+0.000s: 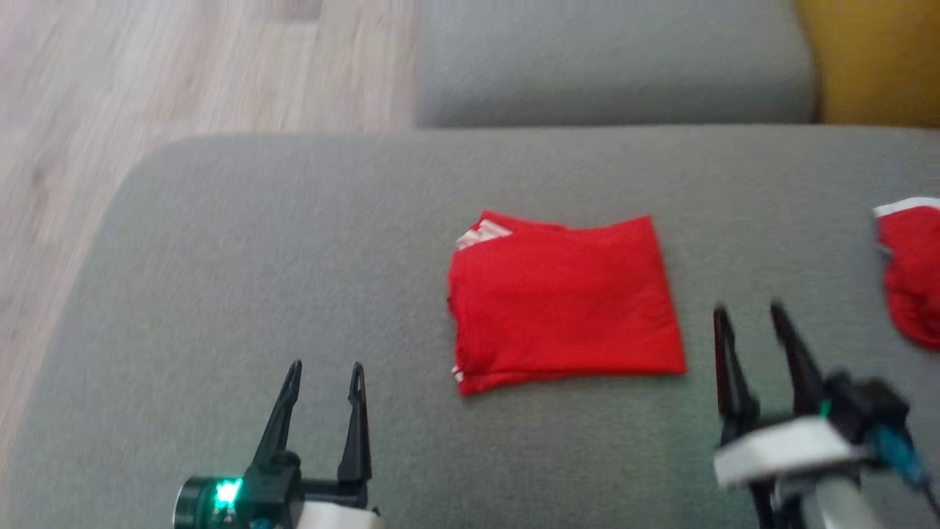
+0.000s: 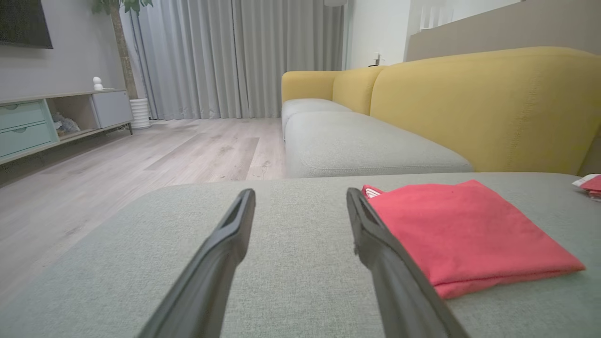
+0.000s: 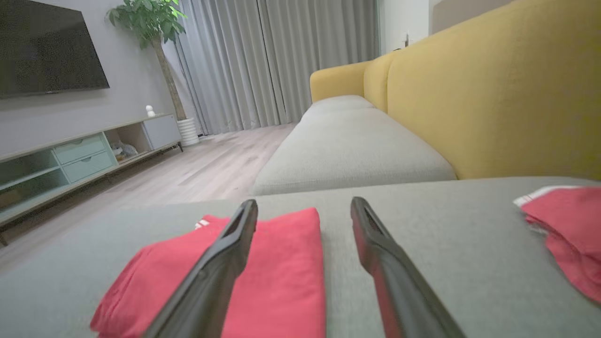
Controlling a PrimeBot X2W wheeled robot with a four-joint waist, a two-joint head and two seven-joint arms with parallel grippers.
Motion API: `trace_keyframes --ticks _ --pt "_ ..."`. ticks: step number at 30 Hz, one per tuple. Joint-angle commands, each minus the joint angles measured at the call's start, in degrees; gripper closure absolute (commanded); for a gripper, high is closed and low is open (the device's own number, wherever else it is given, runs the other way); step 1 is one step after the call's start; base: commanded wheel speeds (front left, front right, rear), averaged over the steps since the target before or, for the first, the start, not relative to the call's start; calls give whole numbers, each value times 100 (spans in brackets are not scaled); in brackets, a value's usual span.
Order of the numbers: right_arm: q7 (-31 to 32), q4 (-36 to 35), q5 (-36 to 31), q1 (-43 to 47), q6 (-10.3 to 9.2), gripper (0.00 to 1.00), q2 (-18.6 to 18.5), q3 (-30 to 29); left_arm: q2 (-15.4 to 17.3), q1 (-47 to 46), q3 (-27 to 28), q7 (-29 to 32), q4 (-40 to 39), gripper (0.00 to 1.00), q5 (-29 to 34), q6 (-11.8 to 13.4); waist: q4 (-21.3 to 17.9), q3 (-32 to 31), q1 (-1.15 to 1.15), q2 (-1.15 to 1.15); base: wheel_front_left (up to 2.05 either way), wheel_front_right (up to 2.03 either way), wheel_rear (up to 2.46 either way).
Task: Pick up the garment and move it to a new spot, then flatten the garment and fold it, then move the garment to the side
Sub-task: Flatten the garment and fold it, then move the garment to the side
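Folded garment lies between our two released hands

The red garment [image 1: 562, 301] rests as a neat rectangle on the grey sofa cushion [image 1: 242, 279], so we judge the fold done and the last step, moving it aside, to be the one in hand. Our left hand [image 1: 325, 365] hovers released and empty near its left edge, and our right hand [image 1: 749, 308] hovers released just beside its right edge. Next we need to grip through all layers so the fold holds, keeping clear of the second red garment [image 1: 914, 272] at the right.

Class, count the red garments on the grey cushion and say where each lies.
2. A folded red garment lies mid-cushion; a second red garment lies at the right edge, partly cut off.
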Motion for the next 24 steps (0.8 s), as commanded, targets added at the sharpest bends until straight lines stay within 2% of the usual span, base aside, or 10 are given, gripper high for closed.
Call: trace_keyframes --ticks 1,9,24 --pt "-59 -285 -15 22 39 0 -29 154 -17 -77 289 -55 -118 0 -28 -50 -297 -387 1 0 0 0 0" --pt "-59 -460 -16 1006 39 0 -201 390 -10 447 526 -55 -45 0 15 -246 -492 -641 1 0 0 0 0" --pt "-60 -478 -19 1061 39 0 -200 534 -30 587 730 -55 -1 0 142 -316 -396 -615 1 0 0 0 0"
